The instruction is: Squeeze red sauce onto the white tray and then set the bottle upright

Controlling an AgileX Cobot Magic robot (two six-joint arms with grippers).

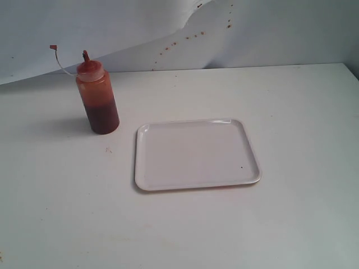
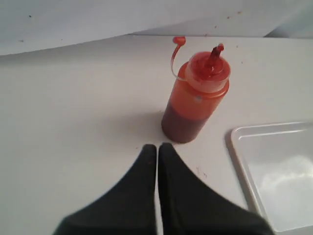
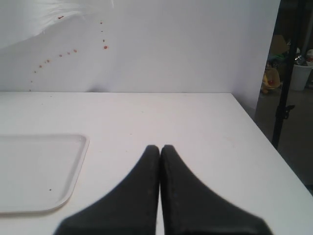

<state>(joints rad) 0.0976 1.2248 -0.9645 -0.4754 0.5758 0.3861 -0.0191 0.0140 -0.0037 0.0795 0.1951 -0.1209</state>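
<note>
Your left gripper (image 2: 157,147) and right gripper (image 3: 160,148) are both pinched closed, empty — go in like that and you could topple the translucent red-orange squeeze bottle (image 1: 99,101).

Bottle (image 1: 98,101) red-orange, darker red below; tray (image 1: 196,154) white; table (image 1: 224,224) white.

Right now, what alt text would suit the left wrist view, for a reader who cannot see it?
A translucent red-orange squeeze bottle stands upright on a white table, its tethered cap off the pointed nozzle. The shut left gripper points toward it, touching nothing. Beside the bottle lies a corner of the white tray, with no sauce on it.
</note>
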